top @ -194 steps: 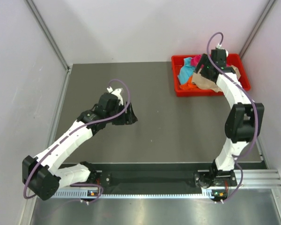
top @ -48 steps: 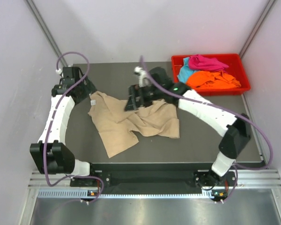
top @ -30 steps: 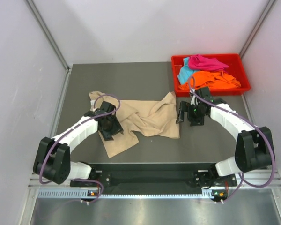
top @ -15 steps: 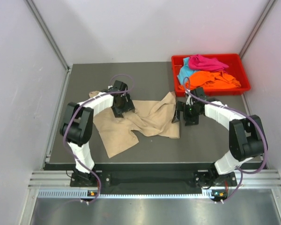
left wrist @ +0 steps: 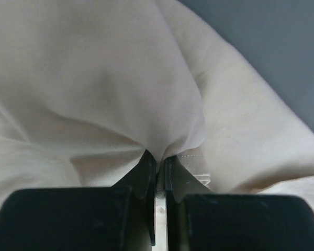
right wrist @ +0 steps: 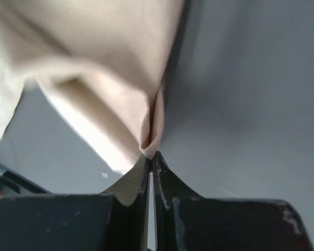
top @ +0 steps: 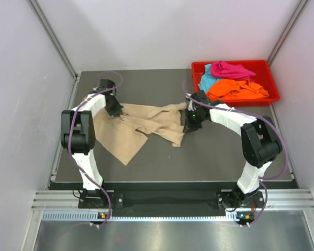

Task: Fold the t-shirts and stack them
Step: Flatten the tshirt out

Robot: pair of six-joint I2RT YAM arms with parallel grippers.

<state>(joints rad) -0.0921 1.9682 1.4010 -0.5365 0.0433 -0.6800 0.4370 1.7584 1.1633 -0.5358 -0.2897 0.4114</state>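
The beige t-shirt [top: 138,125] lies crumpled across the middle of the table, stretched between both arms. My left gripper [top: 115,109] is shut on a fold in its left part; the left wrist view shows the cloth [left wrist: 146,89] bunched into the closed tips of that gripper [left wrist: 158,158]. At the shirt's right end my right gripper [top: 190,122] is shut on a fold of the beige cloth [right wrist: 120,78], which rises out of the gripper's tips [right wrist: 150,155]. The orange t-shirt [top: 236,89], the magenta one [top: 227,69] and the teal one [top: 205,81] lie heaped in the tray.
The red plastic tray [top: 230,103] stands at the back right corner of the table, just behind the right arm. White walls close in the dark table [top: 220,151] at the left, back and right.
Both grippers have shut on the beige t-shirt. The left one has moved toward the back left, the right one toward the front left, and the shirt is now drawn out between them.
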